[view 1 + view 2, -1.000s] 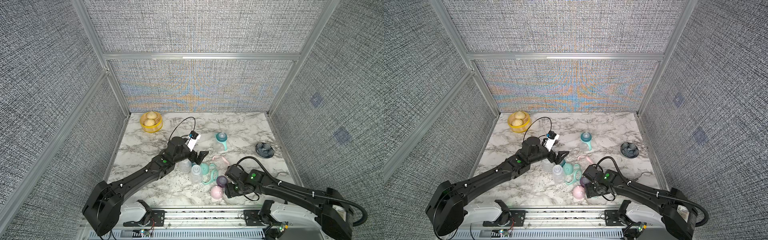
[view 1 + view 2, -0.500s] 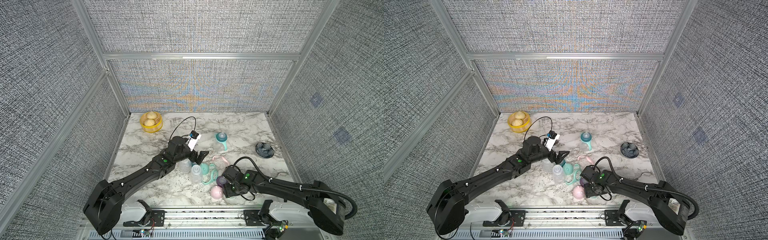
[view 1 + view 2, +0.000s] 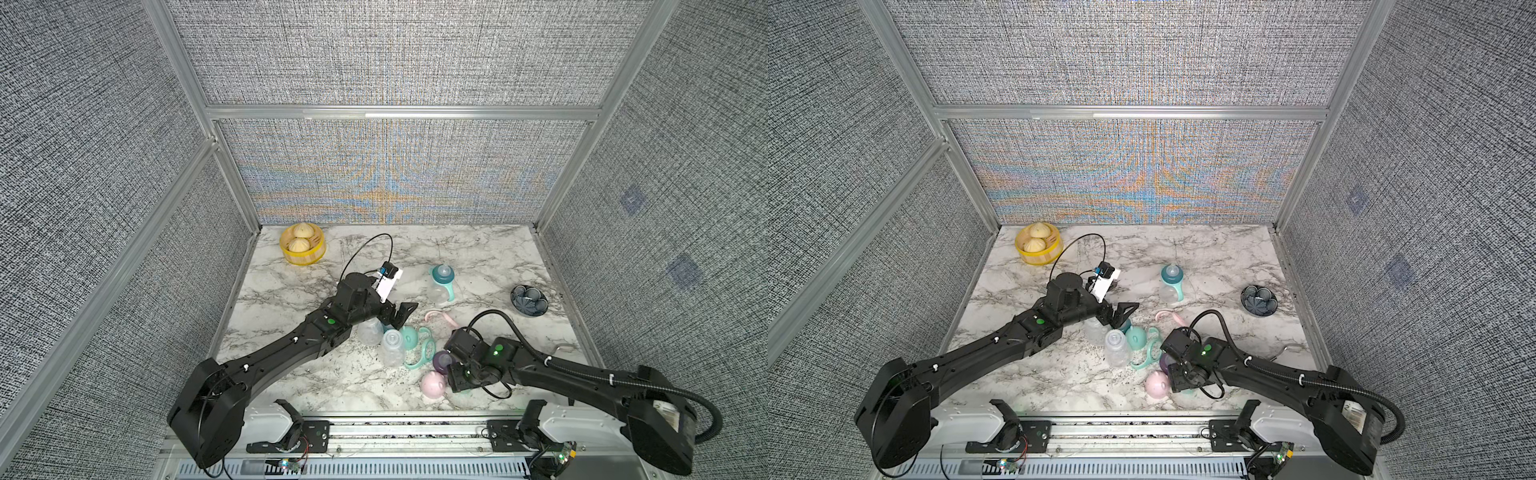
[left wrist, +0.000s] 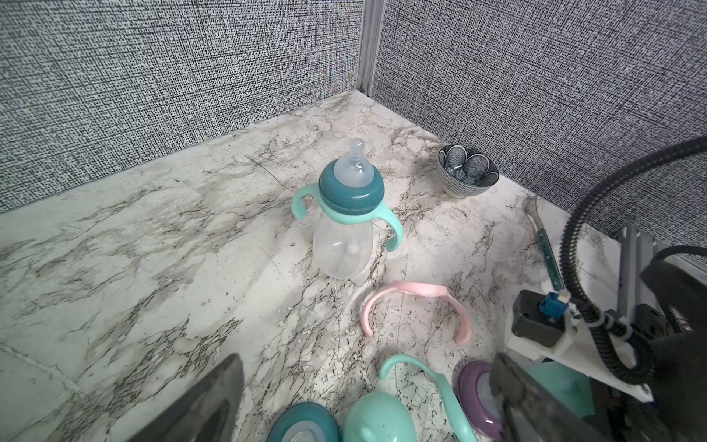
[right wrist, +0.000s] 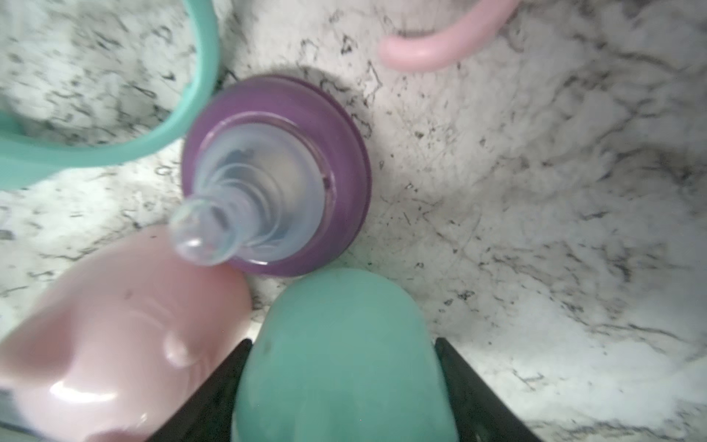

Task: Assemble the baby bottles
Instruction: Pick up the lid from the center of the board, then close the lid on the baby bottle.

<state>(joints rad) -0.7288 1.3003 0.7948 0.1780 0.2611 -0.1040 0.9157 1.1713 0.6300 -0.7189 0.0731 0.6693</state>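
One baby bottle [image 3: 441,284] [image 4: 344,214] stands put together with a teal collar and mint handle. Two clear bottles [image 3: 392,348] [image 3: 369,330] sit by my left arm. My left gripper [image 3: 399,318] [image 4: 363,405] hangs open over a teal collar [image 4: 302,421], a mint cap [image 4: 378,417] and a mint handle [image 4: 432,386]. My right gripper [image 3: 451,376] [image 5: 344,382] is low near the table's front, both fingers against a mint dome cap [image 5: 344,356]. Beside it lie a pink cap [image 5: 126,333] [image 3: 432,383] and a purple collar with nipple [image 5: 275,176] [image 3: 441,361]. A pink handle [image 3: 441,320] lies loose.
A yellow basket with buns [image 3: 302,245] stands at the back left. A dark patterned bowl [image 3: 528,300] [image 4: 467,172] sits at the right, with a thin metal tool [image 4: 545,245] lying near the right edge. Fabric walls close the table on three sides.
My right arm has stayed low by the caps, and its jaws have narrowed around the mint cap. The left arm has stayed put.
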